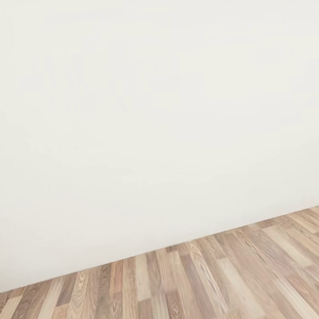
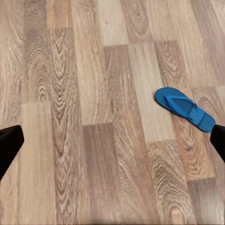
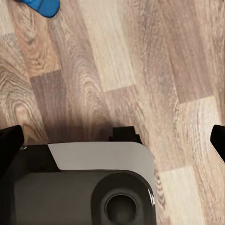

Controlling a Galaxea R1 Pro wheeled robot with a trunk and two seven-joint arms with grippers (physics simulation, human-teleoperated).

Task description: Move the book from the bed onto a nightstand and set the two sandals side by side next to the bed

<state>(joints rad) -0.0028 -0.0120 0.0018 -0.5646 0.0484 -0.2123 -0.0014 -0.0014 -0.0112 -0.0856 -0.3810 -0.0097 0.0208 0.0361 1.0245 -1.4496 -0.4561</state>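
Lying flat: sandal (image 2: 184, 108) on plank floor (image 2: 93, 117).
Left gripper (image 2: 112, 143): fingers spread wide, holding nothing.
Right gripper (image 3: 112, 140): fingers apart, holding nothing.
Wall (image 1: 153, 105): white, far.

No readable text, label, brand, number or sign appears on the white wall (image 1: 153, 105), the wood-plank floor (image 2: 93, 140) or the blue sandal (image 2: 183, 108).

Matt wood-grain plank floor (image 2: 93, 140)
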